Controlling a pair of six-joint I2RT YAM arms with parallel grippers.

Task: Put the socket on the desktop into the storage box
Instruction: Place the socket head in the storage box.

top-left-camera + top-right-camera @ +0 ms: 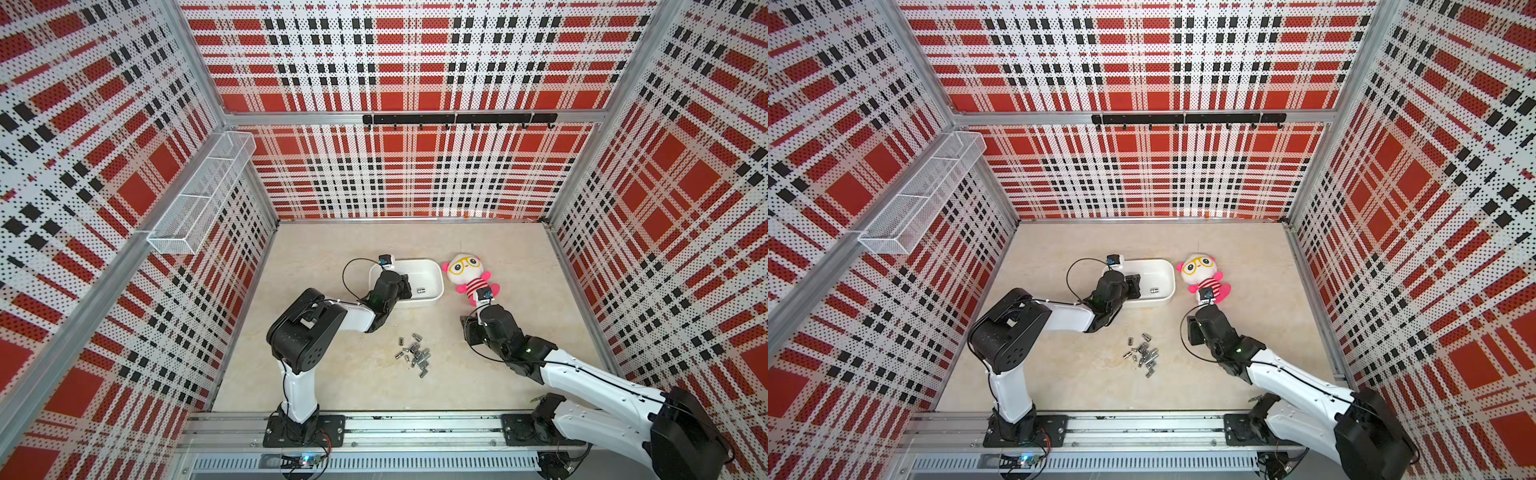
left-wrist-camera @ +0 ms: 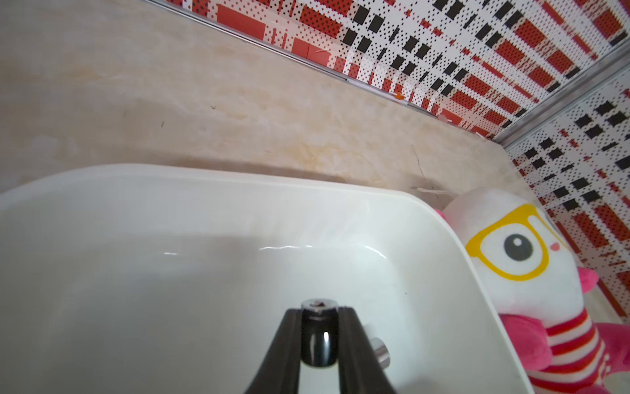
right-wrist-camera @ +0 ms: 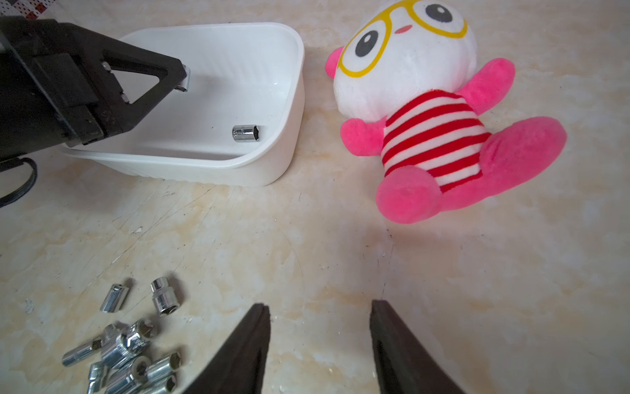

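Supervisor: Status at the near edge?

Inspector: A loose heap of small chrome cylindrical sockets (image 1: pixel 417 355) lies on the beige marble-patterned tabletop (image 1: pixel 332 386), just ahead of the arm bases. None of it is stowed. In my judgement that is the bulk of the job.

Supervisor: The right arm?

Inspector: The right end effector (image 3: pixel 320 307) hovers just beside that heap, jaws spread, nothing between them. It touches no socket.

Supervisor: Further out?

Inspector: The left end effector (image 2: pixel 319 311) is over the white shallow rounded-rectangle plastic storage box (image 3: pixel 295 102), within its rim. It is clenched on one shiny chrome socket (image 2: pixel 318 341), held clear of the box floor. Not yet deposited.

Supervisor: Contents of the box?

Inspector: One short chrome socket (image 3: pixel 246 133), lying on its side on the floor near one end wall. I find no other in there.

Supervisor: Beyond it?

Inspector: A pink-and-white plush doll with yellow glasses and a red-striped shirt (image 1: pixel 467 276) lies on its back just beside the box. It is no part of the task. Farthest, a long white wire-mesh basket (image 1: pixel 199 195) hangs on the side wall. It is not the destination.

Supervisor: Assessment?

Inspector: Early stage. One stowed, one awaiting release, the heap outstanding.
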